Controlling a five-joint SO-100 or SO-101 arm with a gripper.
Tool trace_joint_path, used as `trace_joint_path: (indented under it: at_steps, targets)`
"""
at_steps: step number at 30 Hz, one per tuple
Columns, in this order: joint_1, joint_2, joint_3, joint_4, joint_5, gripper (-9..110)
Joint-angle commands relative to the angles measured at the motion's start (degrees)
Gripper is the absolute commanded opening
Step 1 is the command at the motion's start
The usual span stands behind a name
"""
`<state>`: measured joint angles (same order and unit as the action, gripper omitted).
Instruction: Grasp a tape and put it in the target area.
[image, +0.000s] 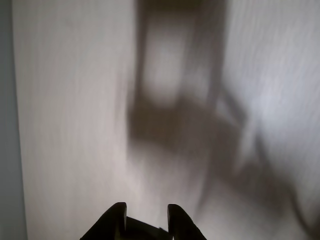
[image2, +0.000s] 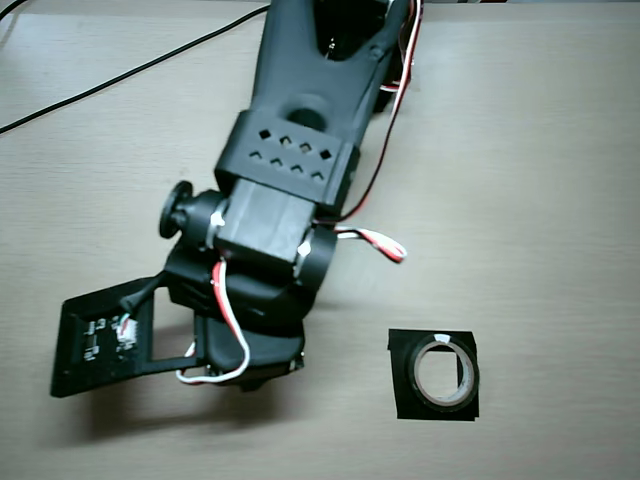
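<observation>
In the overhead view the tape (image2: 418, 376), a thin black ring, lies flat inside the target area (image2: 404, 406), a square of black strips at the lower right of the table. The arm (image2: 270, 230) reaches down from the top, with its wrist left of the square and well apart from it. Its fingertips are hidden under the wrist there. In the wrist view my gripper (image: 146, 212) shows at the bottom edge with the two fingertips apart and nothing between them, above blurred bare table and a dark shadow. The tape and square are out of that view.
A black camera plate with wires (image2: 95, 345) sticks out at the arm's left side. A black cable (image2: 120, 75) runs across the top left of the beige table (image2: 540, 180). Red and white wires (image2: 375, 240) hang from the arm.
</observation>
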<state>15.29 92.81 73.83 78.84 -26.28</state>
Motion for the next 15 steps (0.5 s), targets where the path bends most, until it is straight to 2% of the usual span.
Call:
trace_joint_path:
  at_steps: [1,15]
  targets:
    - [1.1,2.7,-0.4,-0.7,0.4,9]
    - [1.5,3.1,-0.5,-1.1,0.2,9]
